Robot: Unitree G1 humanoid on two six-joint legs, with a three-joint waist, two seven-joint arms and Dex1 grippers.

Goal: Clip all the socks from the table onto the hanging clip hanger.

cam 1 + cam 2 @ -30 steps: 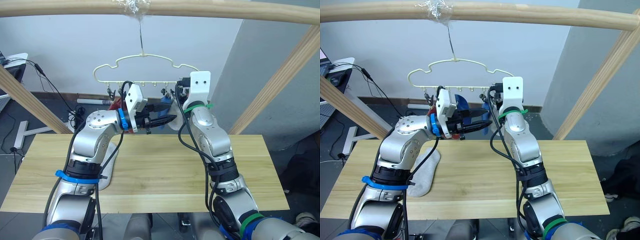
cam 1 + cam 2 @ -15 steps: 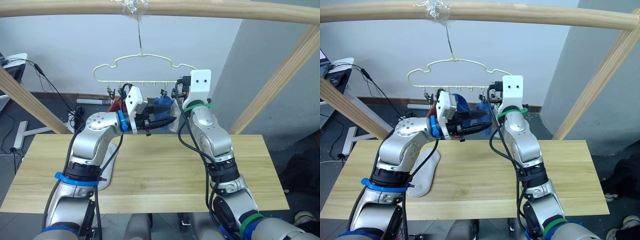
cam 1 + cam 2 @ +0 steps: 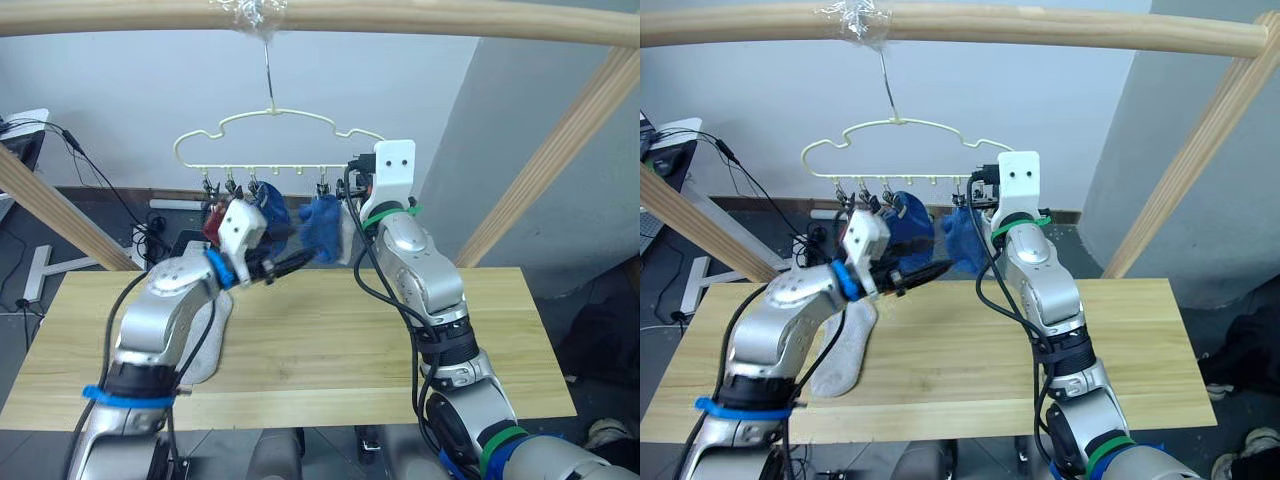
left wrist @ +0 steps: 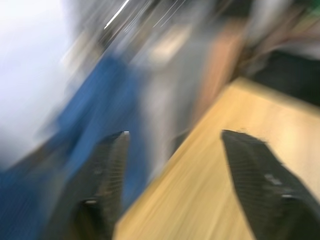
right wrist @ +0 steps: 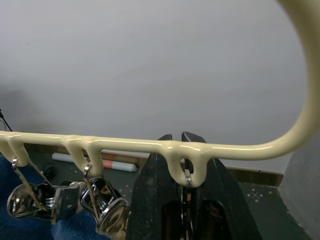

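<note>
The pale yellow-green clip hanger [image 3: 270, 140] hangs by its hook from the top pole. A rust red sock [image 3: 213, 222] and two blue socks [image 3: 270, 205] [image 3: 320, 228] hang from its clips. A light grey sock [image 3: 345, 238] hangs beside them, partly behind my right arm. My right gripper [image 5: 177, 136] is shut on the hanger's wire bar [image 5: 150, 146] near its right end. My left gripper [image 3: 298, 261] is open and empty, below and in front of the blue socks, above the table [image 3: 330, 350]. Another grey sock [image 3: 845, 350] lies flat on the table's left part, under my left arm.
Round wooden poles frame the scene: one across the top [image 3: 420, 15] and slanted ones at the left [image 3: 50, 205] and right [image 3: 545, 170]. Bare planks stretch across the table's middle and right. Cables and gear lie on the floor behind the table's left side.
My left arm has drawn back and down from the hanger. The right-hand blue sock now hangs free from its clip. The right gripper still holds the hanger.
</note>
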